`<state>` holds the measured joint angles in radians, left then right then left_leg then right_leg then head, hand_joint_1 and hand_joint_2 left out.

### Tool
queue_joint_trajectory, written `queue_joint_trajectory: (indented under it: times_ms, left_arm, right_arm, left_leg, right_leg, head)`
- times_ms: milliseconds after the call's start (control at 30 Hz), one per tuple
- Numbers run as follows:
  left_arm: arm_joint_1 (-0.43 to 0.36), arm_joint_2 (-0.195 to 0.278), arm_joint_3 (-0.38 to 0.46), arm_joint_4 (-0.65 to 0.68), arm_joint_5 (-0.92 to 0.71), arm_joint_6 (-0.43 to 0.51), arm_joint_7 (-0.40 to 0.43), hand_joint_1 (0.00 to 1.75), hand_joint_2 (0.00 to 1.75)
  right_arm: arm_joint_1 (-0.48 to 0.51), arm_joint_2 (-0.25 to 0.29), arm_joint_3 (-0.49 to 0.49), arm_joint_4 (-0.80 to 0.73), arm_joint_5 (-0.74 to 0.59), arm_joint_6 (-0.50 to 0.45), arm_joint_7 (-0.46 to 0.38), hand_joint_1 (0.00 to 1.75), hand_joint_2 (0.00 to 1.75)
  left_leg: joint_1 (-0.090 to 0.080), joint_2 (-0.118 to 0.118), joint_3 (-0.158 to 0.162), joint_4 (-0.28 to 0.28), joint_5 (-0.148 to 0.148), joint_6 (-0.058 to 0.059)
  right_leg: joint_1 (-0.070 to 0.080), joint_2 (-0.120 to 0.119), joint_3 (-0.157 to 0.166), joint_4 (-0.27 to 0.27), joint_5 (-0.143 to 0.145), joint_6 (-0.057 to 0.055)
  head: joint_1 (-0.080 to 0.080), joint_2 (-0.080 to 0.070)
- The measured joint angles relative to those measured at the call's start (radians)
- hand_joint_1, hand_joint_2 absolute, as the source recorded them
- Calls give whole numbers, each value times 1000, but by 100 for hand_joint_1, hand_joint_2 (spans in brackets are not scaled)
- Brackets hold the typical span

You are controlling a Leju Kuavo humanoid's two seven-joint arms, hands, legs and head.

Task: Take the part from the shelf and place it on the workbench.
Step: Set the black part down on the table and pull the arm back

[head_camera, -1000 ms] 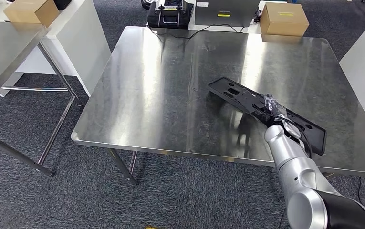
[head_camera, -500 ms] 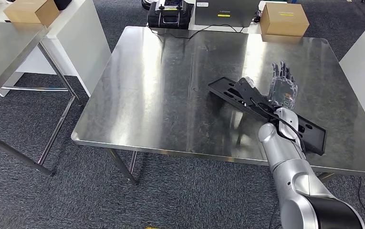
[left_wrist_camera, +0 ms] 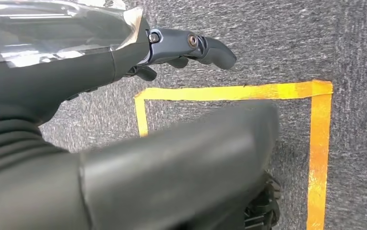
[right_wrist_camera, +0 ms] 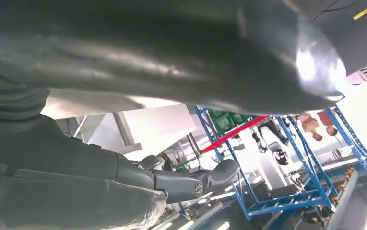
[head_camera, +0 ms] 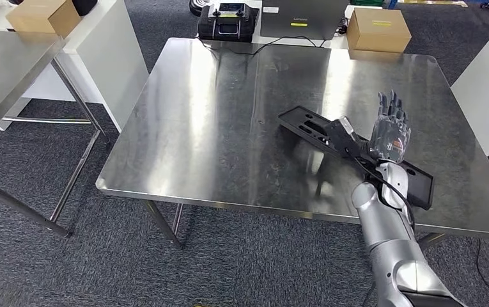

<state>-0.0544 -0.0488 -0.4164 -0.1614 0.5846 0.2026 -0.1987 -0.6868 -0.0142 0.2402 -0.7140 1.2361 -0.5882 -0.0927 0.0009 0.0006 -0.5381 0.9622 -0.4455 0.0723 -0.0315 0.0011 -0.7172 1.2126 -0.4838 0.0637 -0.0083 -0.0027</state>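
A long flat black part [head_camera: 307,123] lies slanted on the steel workbench [head_camera: 229,128], towards its near right side. My right hand [head_camera: 389,130] is raised just above the part's middle with its fingers straight and spread, and it holds nothing. In the right wrist view the thick thumb [right_wrist_camera: 171,52] and a dark finger [right_wrist_camera: 195,181] stand apart with nothing between them. My left hand [left_wrist_camera: 124,115] hangs over grey carpet, with its fingers [left_wrist_camera: 191,45] stretched out and nothing in them.
A cardboard box [head_camera: 378,29], a black device [head_camera: 227,19] and a grey laptop [head_camera: 299,16] sit at the workbench's far edge. To the left stand another steel table [head_camera: 5,70] and a white cabinet [head_camera: 110,45]. Yellow floor tape [left_wrist_camera: 315,143] marks the carpet under my left hand.
My right hand has lifted off the part and spread its fingers upward. The part stays flat on the workbench.
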Motion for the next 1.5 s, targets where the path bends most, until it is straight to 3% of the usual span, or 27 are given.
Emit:
queue_joint_trajectory:
  times_ms: [67,100,167,267,333,400,433,467,500,567,633,767,833,900,967,1033,1100,1167,1200,1267,1333,1400,1467,1500]
  left_arm:
    - [0,1,0,0,4,-3,0,0,0]
    - [0,2,1,0,5,-3,1,0,0]
    - [-1,4,1,0,5,-3,1,0,0]
    - [1,3,1,0,6,-3,3,0,0]
    - [1,3,1,0,6,-3,3,0,0]
    - [0,3,2,0,6,-4,3,0,0]
    - [1,3,3,0,6,-5,3,0,0]
    - [1,3,4,0,6,-7,3,0,0]
    - [2,3,6,0,6,-10,3,0,0]
    - [0,4,10,0,7,-14,3,0,0]
    - [-2,4,13,0,9,-18,3,0,0]
    - [-2,3,16,0,13,-21,4,0,0]
    - [-4,2,18,0,16,-24,4,0,0]
    - [-4,1,19,0,20,-29,4,0,0]
    - [-3,-1,21,0,23,-33,4,0,0]
    - [-3,-3,23,0,25,-34,3,0,0]
    - [-4,-4,24,0,26,-34,2,0,0]
    - [-4,-6,25,0,29,-34,0,0,0]
    - [-5,-6,25,0,32,-33,-1,0,0]
    - [-4,-6,25,0,36,-33,-4,0,0]
    - [-2,-5,25,0,39,-32,-7,0,0]
    - [0,-5,26,0,42,-32,-9,0,0]
    - [0,-5,26,0,44,-30,-10,0,0]
    - [0,-5,26,0,45,-29,-11,0,0]
  right_arm:
    - [20,-2,8,-35,-1,5,7,0,0]
    - [27,-3,11,-49,-2,8,10,0,0]
    - [42,-5,16,-74,-3,12,14,0,0]
    - [57,-8,21,-104,-4,15,17,0,0]
    - [60,-8,25,-117,-4,15,17,0,0]
    - [63,-8,28,-124,-4,16,18,0,0]
    - [66,-9,29,-126,-4,17,20,0,0]
    - [70,-9,29,-129,-4,19,22,0,0]
    - [74,-9,29,-133,-4,21,25,0,0]
    - [79,-9,29,-146,-3,23,29,0,0]
    - [80,-11,29,-161,-3,25,32,0,0]
    - [88,-16,29,-180,-3,27,34,0,0]
    - [90,-19,29,-187,-2,31,34,0,0]
    - [93,-21,29,-190,-1,35,34,0,0]
    - [101,-23,29,-192,0,36,34,0,0]
    - [108,-23,29,-196,2,36,34,0,0]
    - [112,-23,29,-206,3,35,34,0,0]
    - [118,-23,29,-226,5,32,31,0,0]
    - [124,-23,29,-240,7,31,30,0,0]
    - [147,-23,29,-280,10,26,26,0,0]
    - [175,-22,31,-332,18,20,25,0,0]
    - [206,-22,33,-388,27,15,25,0,0]
    - [246,-23,34,-444,34,12,24,0,0]
    - [267,-23,35,-471,37,10,24,0,0]
  left_leg:
    - [5,-1,-6,18,-12,-18]
    - [5,-1,-11,31,-19,-27]
    - [2,-3,-21,46,-26,-40]
    - [9,-4,-30,63,-40,-49]
    - [12,-3,-62,141,-96,-57]
    - [12,-3,-120,273,-167,-61]
    - [12,-3,-141,321,-186,-60]
    - [11,-3,-144,334,-185,-56]
    - [11,-3,-127,309,-167,-51]
    - [8,-4,-46,174,-110,-35]
    - [0,-3,12,73,-78,-25]
    - [-9,-1,12,46,-48,-13]
    - [-7,2,-1,34,-21,-1]
    - [-10,4,-26,34,-2,8]
    - [-13,4,-52,36,16,10]
    - [-14,4,-69,37,29,9]
    - [-15,4,-82,40,38,5]
    - [-18,3,-95,46,48,-3]
    - [-19,3,-99,49,53,-8]
    - [-19,1,-102,47,64,-19]
    - [-16,-3,-114,65,41,-32]
    - [-8,-5,-145,154,-46,-47]
    - [4,-4,-177,284,-128,-62]
    - [11,-4,-180,324,-140,-68]
  right_leg:
    - [-7,-1,74,-135,47,21]
    - [-8,1,99,-181,60,22]
    - [-5,6,108,-196,61,8]
    - [-5,7,101,-192,64,-14]
    - [-7,7,97,-193,68,-25]
    - [-3,6,89,-193,73,-34]
    - [-1,6,84,-193,77,-38]
    - [1,6,79,-193,80,-41]
    - [4,6,75,-193,84,-43]
    - [6,6,69,-193,93,-41]
    - [9,6,67,-193,102,-33]
    - [7,4,60,-195,113,-7]
    - [11,2,34,-141,66,-11]
    - [11,2,-9,-11,-17,-20]
    - [11,2,-22,82,-60,-14]
    - [11,2,18,61,-49,-1]
    - [11,1,106,-57,-26,6]
    - [17,2,188,-178,-16,-1]
    - [20,2,203,-207,-17,-8]
    - [20,1,197,-218,-10,-22]
    - [11,-2,191,-225,5,-42]
    - [3,-5,179,-227,24,-56]
    - [2,-6,158,-226,41,-56]
    - [1,-6,148,-225,49,-53]
  head:
    - [1,0]
    - [2,0]
    - [1,0]
    - [-2,0]
    - [-3,0]
    - [-3,0]
    - [-3,0]
    - [-3,0]
    - [-3,0]
    - [-3,0]
    - [-3,0]
    - [-2,0]
    - [2,0]
    - [5,0]
    - [5,0]
    - [6,0]
    - [5,0]
    - [4,0]
    - [3,0]
    - [2,0]
    - [1,0]
    - [-1,0]
    - [-2,0]
    - [-2,0]
